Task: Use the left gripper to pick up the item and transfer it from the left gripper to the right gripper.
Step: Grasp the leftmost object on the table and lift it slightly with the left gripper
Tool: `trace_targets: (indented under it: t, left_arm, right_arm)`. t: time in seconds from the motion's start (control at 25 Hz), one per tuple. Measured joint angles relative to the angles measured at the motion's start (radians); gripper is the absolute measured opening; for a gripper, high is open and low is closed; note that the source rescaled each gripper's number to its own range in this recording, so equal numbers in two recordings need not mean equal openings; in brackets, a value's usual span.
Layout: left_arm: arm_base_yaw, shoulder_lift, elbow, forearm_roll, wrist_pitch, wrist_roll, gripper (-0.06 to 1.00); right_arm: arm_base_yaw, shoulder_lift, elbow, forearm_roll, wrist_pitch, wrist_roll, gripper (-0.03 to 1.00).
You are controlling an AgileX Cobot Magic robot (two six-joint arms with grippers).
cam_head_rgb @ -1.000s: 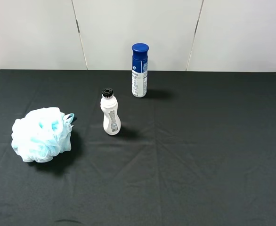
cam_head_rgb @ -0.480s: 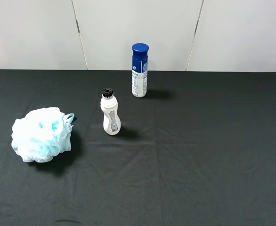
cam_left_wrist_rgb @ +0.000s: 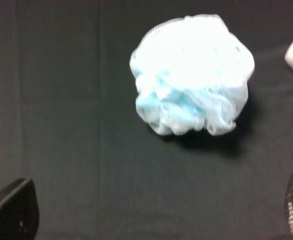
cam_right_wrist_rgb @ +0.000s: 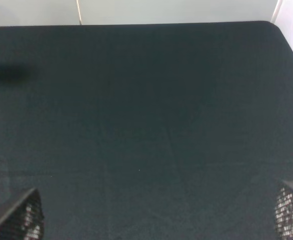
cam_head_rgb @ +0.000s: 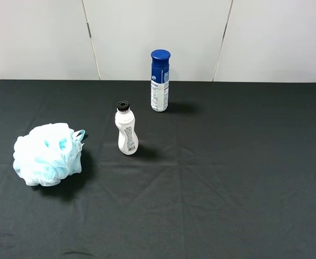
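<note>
Your left gripper (cam_left_wrist_rgb: 154,212) is hovering over the black tablecloth (cam_head_rgb: 228,183) with its jaws spread wide and nothing caught between them. Only its two mesh-textured fingertips (cam_left_wrist_rgb: 12,212) are showing in the left wrist view. The bath pouf (cam_head_rgb: 47,154) is sitting on the left side of the table, about midway between the near and far edges, a fluffy ball of pale blue and white mesh with a small blue loop poking out toward the right. From the left wrist camera you are looking at that pouf (cam_left_wrist_rgb: 191,75) lying ahead of the fingertips and well apart from them, casting a soft shadow on the cloth. Right of the pouf and clear of it, a white bottle with a black cap (cam_head_rgb: 126,132) is standing upright. Farther back and slightly right, a blue-capped spray can (cam_head_rgb: 159,81) is standing upright near the far edge. Your right gripper (cam_right_wrist_rgb: 154,215) is also holding its jaws wide apart and gripping nothing, with only bare dark cloth lying ahead of its ribbed fingertips (cam_right_wrist_rgb: 19,217) up to the table's far edge.
</note>
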Motion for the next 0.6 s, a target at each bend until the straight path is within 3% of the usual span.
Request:
trace_targets:
  t: [0.6]
  left_arm:
    - [0.000, 0.558, -0.217, -0.005, -0.008, 0.041, 1.00]
  right_arm:
    - [0.000, 0.000, 0.000, 0.000, 0.000, 0.000, 0.99]
